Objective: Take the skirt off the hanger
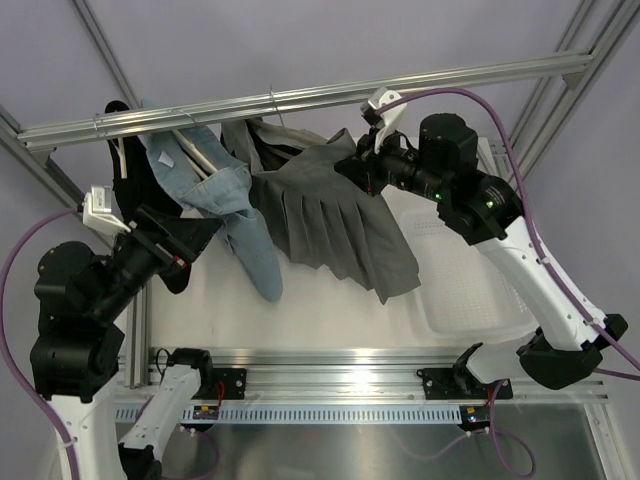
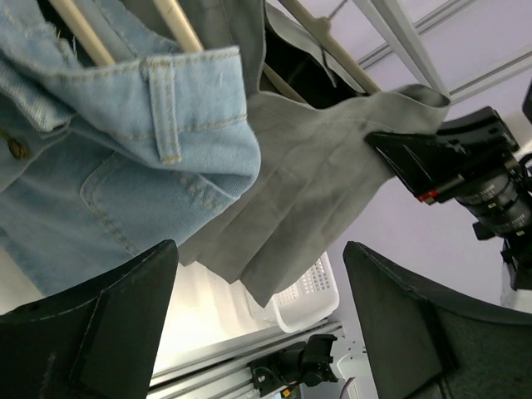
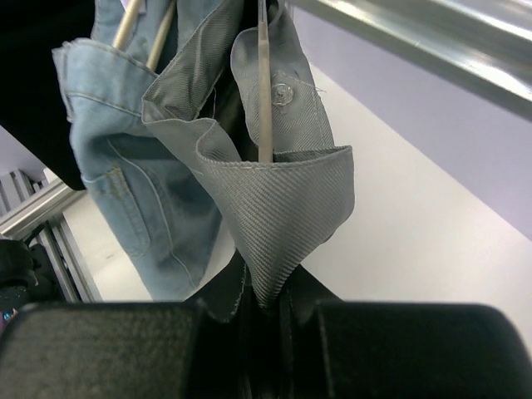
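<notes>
The dark grey pleated skirt [image 1: 335, 215] hangs from the rail, flared out to the right. My right gripper [image 1: 353, 166] is shut on the skirt's waistband corner; in the right wrist view the fabric [image 3: 278, 208] folds down into the closed jaws [image 3: 266, 303]. The hanger's thin tan arm [image 3: 263, 83] runs inside the waistband and also shows in the left wrist view [image 2: 320, 41]. My left gripper [image 1: 185, 240] is open and empty, below the jeans and left of the skirt [image 2: 316, 166], with its fingers [image 2: 108, 332] wide apart.
Light blue jeans [image 1: 240, 215] hang on cream hangers [image 2: 174, 21] left of the skirt. A black garment [image 1: 128, 170] hangs at the far left. The metal rail [image 1: 400, 88] crosses the top. A white mesh basket [image 1: 470, 285] sits on the table at right.
</notes>
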Motion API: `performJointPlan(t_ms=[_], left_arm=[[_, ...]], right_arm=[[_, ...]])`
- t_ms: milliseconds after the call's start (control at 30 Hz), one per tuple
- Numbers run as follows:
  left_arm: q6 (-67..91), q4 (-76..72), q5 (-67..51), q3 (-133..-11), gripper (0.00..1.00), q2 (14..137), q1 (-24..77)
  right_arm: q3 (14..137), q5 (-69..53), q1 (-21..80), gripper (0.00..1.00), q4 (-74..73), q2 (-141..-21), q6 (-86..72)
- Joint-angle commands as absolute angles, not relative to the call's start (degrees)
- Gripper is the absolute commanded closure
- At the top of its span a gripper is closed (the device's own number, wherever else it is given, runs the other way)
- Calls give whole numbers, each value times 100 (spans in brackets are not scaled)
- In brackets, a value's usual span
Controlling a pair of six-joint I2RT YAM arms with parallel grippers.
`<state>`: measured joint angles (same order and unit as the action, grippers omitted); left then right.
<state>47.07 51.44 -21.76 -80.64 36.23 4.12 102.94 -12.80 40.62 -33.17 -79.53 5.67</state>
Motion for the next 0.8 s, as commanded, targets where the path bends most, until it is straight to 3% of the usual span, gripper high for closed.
performJointPlan(t_ms=[0,267,367,467,567,767], left_arm=[[4456,4948,-2417,-8699,14,3998,378],[4605,4370,-2786,-9527,12,4842,395],[4623,4210,-2822,-9852,17,5211,518],[4387,4200,-2112,-10281,18,5711,1351],[3842,4796,-741,-11245,18,6563,2834],[3419,4615,403,-11523,21,7127,3751]], right_arm=[[10573,-1160,4087,100,-2470,-7664,518],[10872,-1301,4087,100,-2574,-7778,387],[10627,-1318,4096,100,-2742,-7559,194],[10284,-1327,4104,100,-2865,-7295,35],[10134,-1344,4104,100,-3137,-7120,-246],[10204,-1652,4131,100,-3954,-6882,-729]])
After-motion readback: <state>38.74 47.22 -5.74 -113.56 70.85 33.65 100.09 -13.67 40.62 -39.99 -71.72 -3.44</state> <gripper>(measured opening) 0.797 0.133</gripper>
